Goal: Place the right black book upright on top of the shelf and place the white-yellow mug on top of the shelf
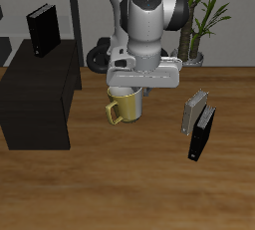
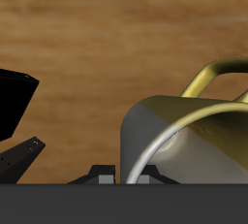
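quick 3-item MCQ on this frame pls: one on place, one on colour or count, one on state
1. Where is the right black book?
A. Upright on top of the shelf
B. Flat on the table beside the mug
C. Leaning on the potted plant

2. What colour is the handle of the white-yellow mug?
A. Red
B. Yellow
C. Black

3. How does the mug stand relative to the gripper?
A. On top of the shelf, far from the gripper
C. Tipped on its side at the table's front edge
B. Directly under the gripper, off the shelf

Key: 1 A, the exterior view shows the book standing on the shelf's flat top. 2 B, the handle shows mustard yellow in both views. 3 B, the mug sits right below the gripper; whether the fingers clamp it cannot be told.
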